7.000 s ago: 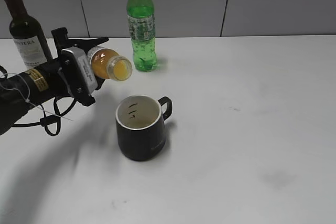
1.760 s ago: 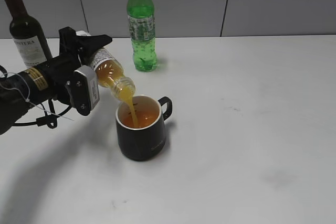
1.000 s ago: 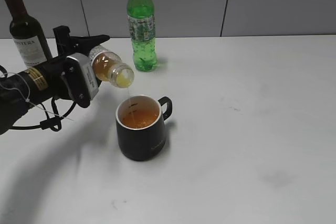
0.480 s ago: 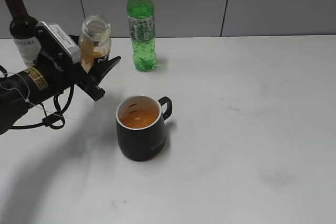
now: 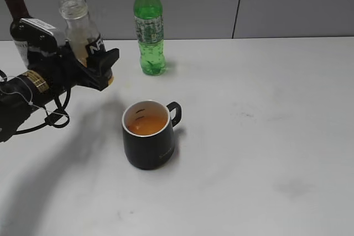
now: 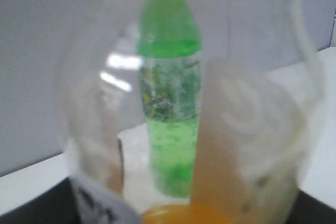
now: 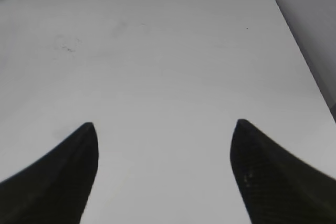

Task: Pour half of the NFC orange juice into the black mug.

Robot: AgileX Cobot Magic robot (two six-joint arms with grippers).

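The NFC orange juice stands upright in the air at the left of the exterior view, its mouth uncapped and its upper part clear. My left gripper is shut on its labelled body. Up close in the left wrist view the NFC orange juice fills the frame, with orange liquid low at the bottom edge. The black mug sits on the table to the right of and below the bottle, with orange juice inside and its handle to the right. Over bare table, my right gripper is open and empty.
A green soda bottle stands at the back behind the mug, seen through the juice bottle as a green soda bottle in the left wrist view. A dark wine bottle stands at the far left behind my left arm. The white table stretches right.
The juice bottle went from tilted over the mug, dripping, to upright, and my left gripper turned it nearly in place. The mug holds juice now.
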